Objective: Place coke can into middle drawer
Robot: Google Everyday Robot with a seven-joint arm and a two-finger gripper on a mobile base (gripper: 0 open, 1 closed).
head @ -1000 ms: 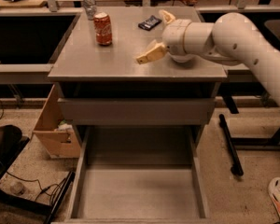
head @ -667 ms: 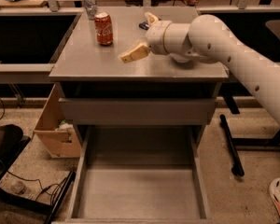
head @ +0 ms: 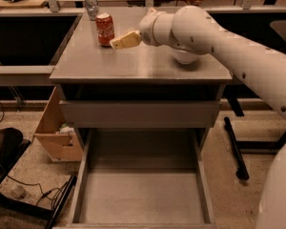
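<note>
Grey metal covers the flat top of a cabinet (head: 133, 63) that stands on a speckled floor, with light wooden tables behind it. Near the top's back left corner the coke can (head: 105, 28) stands upright, red with white lettering. A silvery can (head: 90, 1) stands just behind it at the back edge. A thick white arm (head: 238, 56) reaches in from the right over the cabinet top, partly hiding a white bowl (head: 185, 57) that sits toward the right side. At the arm's end, the tan gripper (head: 118, 42) points left and slightly down, its tip just beside the lower right side of the coke can. Whether it touches the can, and whether the gripper is spread or closed, cannot be told from this angle.

Below the top sits a closed drawer front (head: 140, 113). Under that, the middle drawer (head: 140, 199) is pulled far out toward the camera, showing its flat grey floor and low side walls. A cardboard box (head: 55, 137) stands on the floor left of the cabinet, with cables (head: 38, 194) lying nearby.
</note>
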